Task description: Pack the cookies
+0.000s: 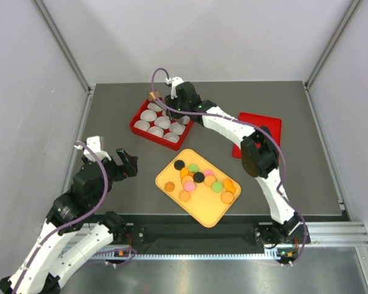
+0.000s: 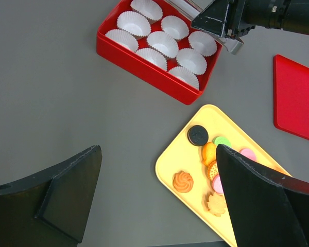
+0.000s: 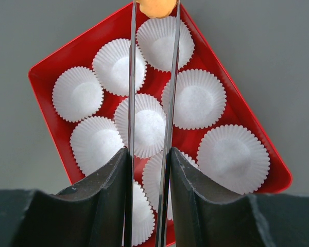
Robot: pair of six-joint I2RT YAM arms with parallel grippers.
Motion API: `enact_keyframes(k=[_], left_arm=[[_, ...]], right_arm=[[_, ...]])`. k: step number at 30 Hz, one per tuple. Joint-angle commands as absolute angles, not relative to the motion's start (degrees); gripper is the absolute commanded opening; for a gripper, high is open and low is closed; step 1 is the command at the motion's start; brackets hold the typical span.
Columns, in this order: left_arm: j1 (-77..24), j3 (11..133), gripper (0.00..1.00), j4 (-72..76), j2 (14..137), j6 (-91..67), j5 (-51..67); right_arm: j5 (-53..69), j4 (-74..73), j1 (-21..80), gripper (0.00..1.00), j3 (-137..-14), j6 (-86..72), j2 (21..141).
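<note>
Several cookies (image 1: 199, 177) in orange, pink, green and black lie on a yellow tray (image 1: 203, 214). In the left wrist view a black cookie (image 2: 198, 135) and an orange swirl cookie (image 2: 183, 181) show near that tray's corner (image 2: 167, 159). My right gripper (image 3: 149, 152) is shut on thin metal tongs (image 3: 132, 77). The tong tips pinch an orange cookie (image 3: 155, 6) above the far end of the red box (image 3: 46, 77). The white paper cups (image 3: 195, 98) in the box look empty. My left gripper (image 2: 157, 154) hangs open over the table, just left of the tray, holding nothing.
A flat red lid (image 1: 257, 131) lies at the back right, partly under my right arm (image 1: 257, 153). The red box (image 1: 138, 119) stands at the back centre, with the yellow tray in front of it. Grey walls enclose the table.
</note>
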State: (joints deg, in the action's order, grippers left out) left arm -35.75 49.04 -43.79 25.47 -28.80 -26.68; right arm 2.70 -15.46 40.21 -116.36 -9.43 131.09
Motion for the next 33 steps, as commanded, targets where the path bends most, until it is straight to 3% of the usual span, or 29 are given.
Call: enact_keyframes(k=[1, 20, 33], left_arm=[[-35.8, 48.7, 0.97, -42.5, 25.0, -28.4, -27.5], [-35.9, 48.6, 0.97, -42.5, 25.5, -28.5, -27.9], [-35.9, 48.7, 0.97, -42.6, 25.5, -28.5, -27.9]], right_arm=[[2.8, -11.8, 39.9, 0.33, -117.0, -9.8, 130.8], [2.0, -12.1, 39.8, 0.33, -113.1, -9.0, 129.2], [1.7, -12.7, 39.9, 0.42, -113.2, -8.6, 128.7]])
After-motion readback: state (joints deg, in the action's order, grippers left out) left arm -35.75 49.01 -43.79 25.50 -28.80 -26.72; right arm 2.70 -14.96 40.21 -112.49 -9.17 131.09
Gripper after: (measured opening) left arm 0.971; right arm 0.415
